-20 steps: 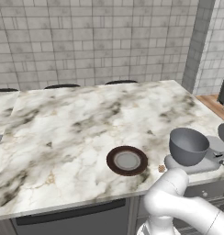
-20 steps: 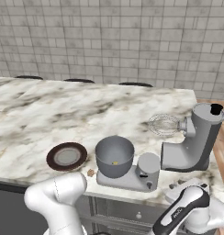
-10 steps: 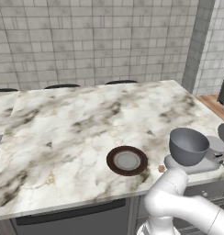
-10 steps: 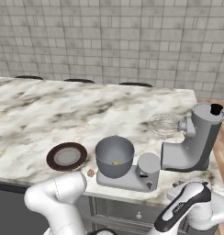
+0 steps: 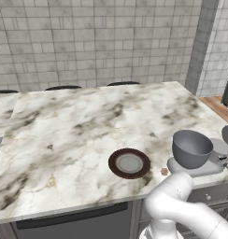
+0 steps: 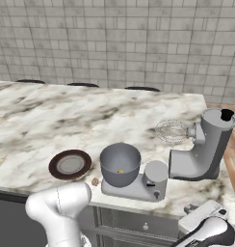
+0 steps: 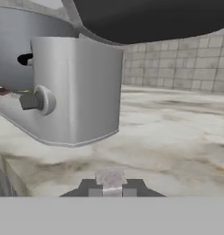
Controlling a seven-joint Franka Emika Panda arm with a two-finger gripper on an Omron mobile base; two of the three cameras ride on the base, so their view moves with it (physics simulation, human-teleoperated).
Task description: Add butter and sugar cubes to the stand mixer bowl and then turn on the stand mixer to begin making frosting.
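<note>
One cube (image 6: 95,181) left on counter beside bowl (image 6: 120,164), lower centre; butter (image 6: 120,171) already inside. Gripper (image 7: 111,189) closed, empty, facing mixer (image 7: 72,92): risk mixing without sugar.

My grey stand mixer (image 6: 201,149) stands head tilted back; its bowl (image 6: 120,164) holds yellow butter (image 6: 120,171); one sugar cube (image 6: 95,181) lies beside its base.

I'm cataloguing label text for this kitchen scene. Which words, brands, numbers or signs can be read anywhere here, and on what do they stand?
None: no readable text shows in any view.
The stand mixer has plain grey surfaces, no brand or dial marks.
The stand mixer bowl and the plate are unmarked.
The counter and the tiled wall carry no signs.
</note>
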